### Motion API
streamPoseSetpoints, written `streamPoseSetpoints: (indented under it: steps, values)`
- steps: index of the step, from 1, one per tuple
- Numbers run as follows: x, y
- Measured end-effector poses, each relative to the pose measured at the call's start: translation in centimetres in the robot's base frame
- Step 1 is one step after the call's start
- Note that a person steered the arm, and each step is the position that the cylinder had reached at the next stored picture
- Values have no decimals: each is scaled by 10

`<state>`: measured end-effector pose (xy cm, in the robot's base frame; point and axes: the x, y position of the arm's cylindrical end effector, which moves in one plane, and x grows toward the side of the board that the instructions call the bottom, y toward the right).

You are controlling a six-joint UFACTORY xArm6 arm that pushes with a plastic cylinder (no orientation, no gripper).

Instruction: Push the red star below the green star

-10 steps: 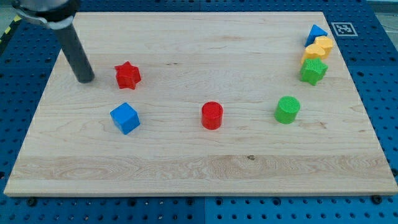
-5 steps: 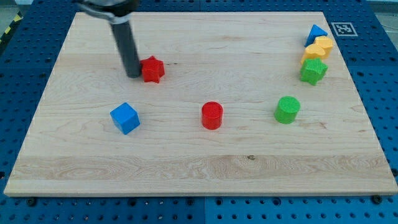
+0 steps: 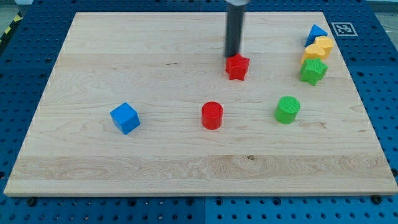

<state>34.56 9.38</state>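
rod (image 3: 234,28) cut off by view's top, orange block (image 3: 314,51) shape unclear, perhaps partly hidden

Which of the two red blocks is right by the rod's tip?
The red star, just below my tip; the red cylinder sits well toward the view's bottom.

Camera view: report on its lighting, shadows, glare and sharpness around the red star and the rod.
Camera view: even, soft lighting on the wooden board, with no glare; the red star is sharp and casts only a faint shadow; the rod is slightly motion-blurred, my tip ending just above the star toward the view's top; the green star at the view's right is crisp too.
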Motion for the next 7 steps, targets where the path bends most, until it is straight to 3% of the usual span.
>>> streamPoseSetpoints:
  steps: [1,2,4,5,6,7]
  values:
    - [35,57]
    - [35,74]
    - [-20,27]
    - [-3,-26]
    - [36,-41]
    - [59,8]
